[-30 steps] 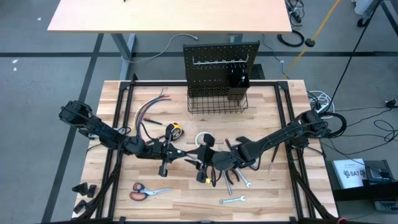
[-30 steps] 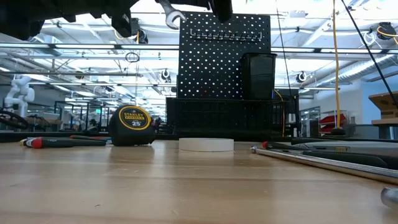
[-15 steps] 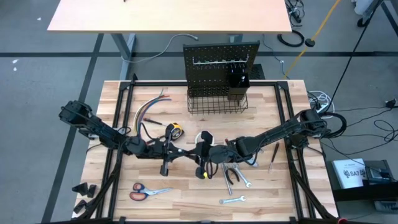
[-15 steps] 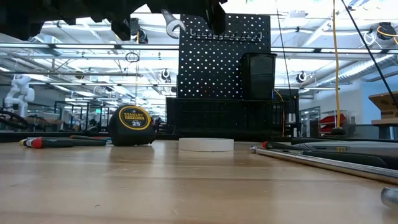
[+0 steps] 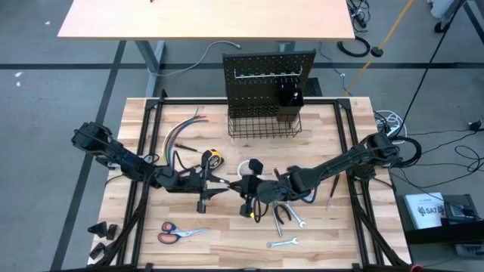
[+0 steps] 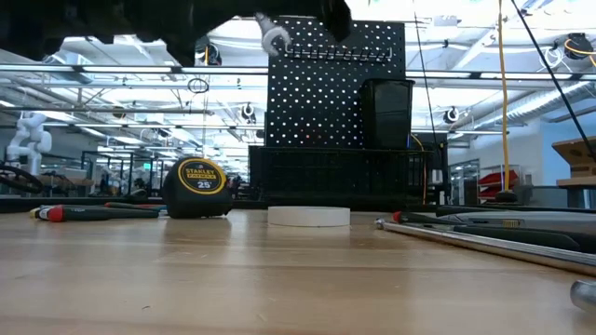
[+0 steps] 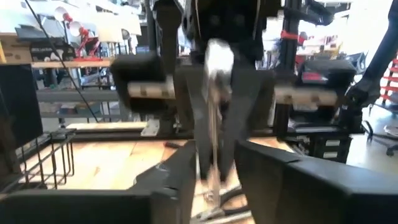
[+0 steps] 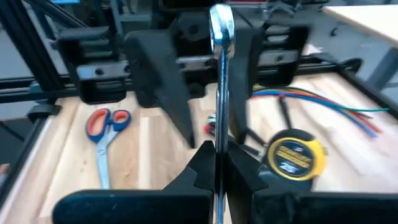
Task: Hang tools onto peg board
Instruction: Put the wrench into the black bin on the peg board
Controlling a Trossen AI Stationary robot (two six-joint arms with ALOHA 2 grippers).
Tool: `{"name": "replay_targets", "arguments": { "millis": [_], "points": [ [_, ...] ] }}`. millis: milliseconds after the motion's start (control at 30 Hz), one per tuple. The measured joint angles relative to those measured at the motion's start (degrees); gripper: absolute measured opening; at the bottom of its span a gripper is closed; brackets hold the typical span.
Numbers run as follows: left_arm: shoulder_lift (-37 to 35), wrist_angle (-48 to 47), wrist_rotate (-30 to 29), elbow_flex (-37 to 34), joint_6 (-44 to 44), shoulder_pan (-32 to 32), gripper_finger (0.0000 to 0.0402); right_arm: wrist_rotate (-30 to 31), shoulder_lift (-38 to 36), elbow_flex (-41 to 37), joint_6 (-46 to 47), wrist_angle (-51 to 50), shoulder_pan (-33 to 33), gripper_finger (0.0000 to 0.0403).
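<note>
The table (image 5: 174, 230) is carrying everything; at its far edge the peg board (image 5: 268, 72) is standing upright, with its basket (image 5: 264, 125) in front, well apart from both arms. The 2 arms are meeting over the middle of the table. The right gripper (image 5: 248, 188) is reaching in from the right, its jaws pressed together and pinching a silver wrench (image 8: 219, 93) low on the shank, so the ring end is standing clear above the fingers. The left gripper (image 5: 215, 186) is facing it from the left with its jaws partly spread on either side of the same wrench, no longer clamping it by the look of the left wrist view. Near by on the table are lying the tape measure (image 5: 213, 159), a heap of pliers and wrenches (image 5: 286, 213), the scissors (image 5: 178, 233) and 1 lone wrench (image 5: 281, 243).

The wrench is looking stiff, thin, fairly light and slick, so it is likely to pivot or slip in a pinch; a firm hold across the flat shank near the lower end seems best, leaving the ring free for a hook.
</note>
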Motion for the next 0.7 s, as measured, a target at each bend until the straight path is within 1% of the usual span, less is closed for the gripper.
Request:
{"name": "replay_targets", "arguments": {
  "millis": [67, 133, 333, 433, 500, 567, 633, 700],
  "points": [
    [0.0, -0.8, -0.5, 0.0, -0.3, 0.0, 0.0139, 2.0, -1.1, 0.0, 0.0, -1.9, 0.5, 0.0005],
    [0.0, -1.1, -0.7, 0.0, -0.9, 0.0, 0.0145, 5.0, -2.2, 0.0, -0.1, -5.4, 1.1, 0.0005],
    [-2.5, -6.4, -0.8, 0.0, -1.5, 0.0, 0.0149, 15.8, -8.2, 0.0, 2.1, -18.2, 2.8, 0.0005],
    [-4.8, -9.5, -0.8, 0.0, -2.7, 0.0, 0.0150, 19.0, -13.1, -2.7, 4.7, -23.2, 2.8, 0.0005],
    [-6.5, -11.0, -0.8, 0.0, -3.0, 0.0, 0.0150, 19.4, -16.9, -5.9, 6.3, -23.2, 2.2, 0.0005],
    [-8.0, -12.6, -0.6, 0.0, -3.1, 0.0, 0.0150, 21.2, -20.9, -9.9, 7.1, -21.7, 1.7, 0.0005],
    [-9.1, -13.4, -0.5, 0.0, -3.0, 0.0, 0.0150, 22.2, -24.6, -14.1, 7.1, -17.9, 1.1, 0.0005],
    [-10.3, -13.3, -0.5, 0.0, -2.6, 0.0, 0.0150, 22.3, -28.2, -18.5, 4.6, -11.5, 0.7, 0.0005]
  ]
}}
